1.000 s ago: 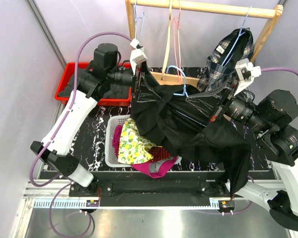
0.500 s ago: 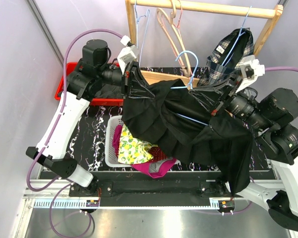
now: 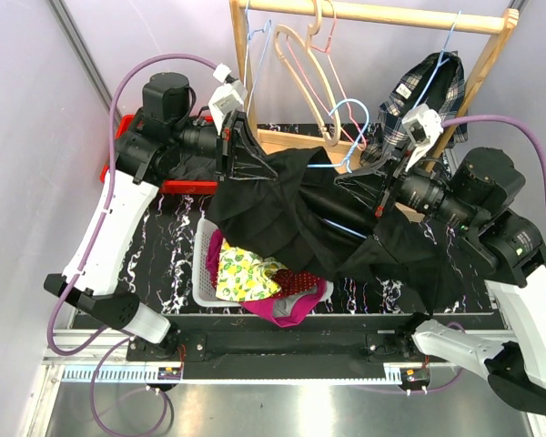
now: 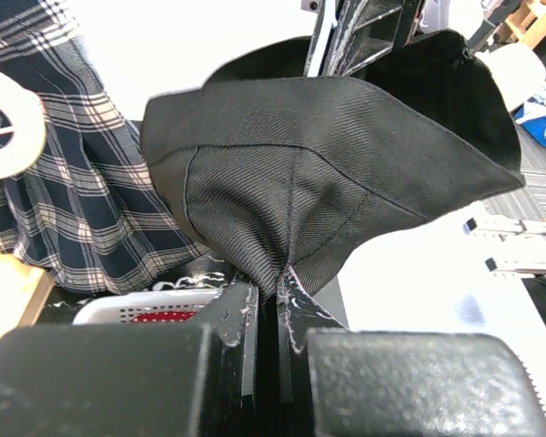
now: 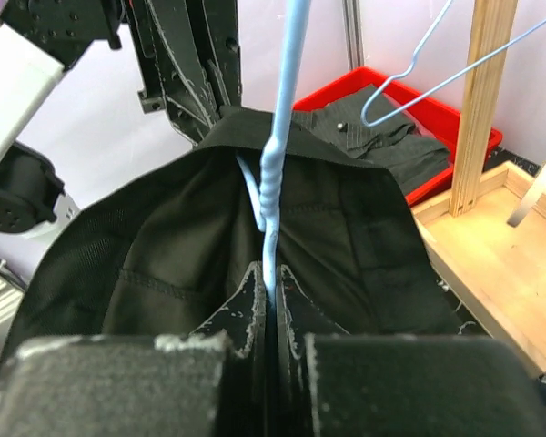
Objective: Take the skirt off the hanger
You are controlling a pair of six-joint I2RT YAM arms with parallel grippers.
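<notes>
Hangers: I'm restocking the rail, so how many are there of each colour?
Light blue wire hangers: 3 (rail's left end; skirt hanger, clamped in the right claw; plaid garment's hanger)
Cream hanger: 1
Pink wire hanger: 1
Total: 5

The skirt (image 3: pixel 291 214) is plain black, with a fine twill weave showing close up. The hanger (image 5: pixel 278 137) in it is pale blue wire. On the pale wooden rack (image 3: pixel 382 13) hangs a garment (image 3: pixel 429 84) checked in navy and white. The bin (image 5: pixel 464 127) is red and the basket (image 3: pixel 203 273) is white. In the basket lie a yellow cloth (image 3: pixel 241 273) printed with green leaves and a magenta one (image 3: pixel 287 309). The table (image 3: pixel 164 259) is black, veined white. The cables (image 3: pixel 110 177) are purple.
</notes>
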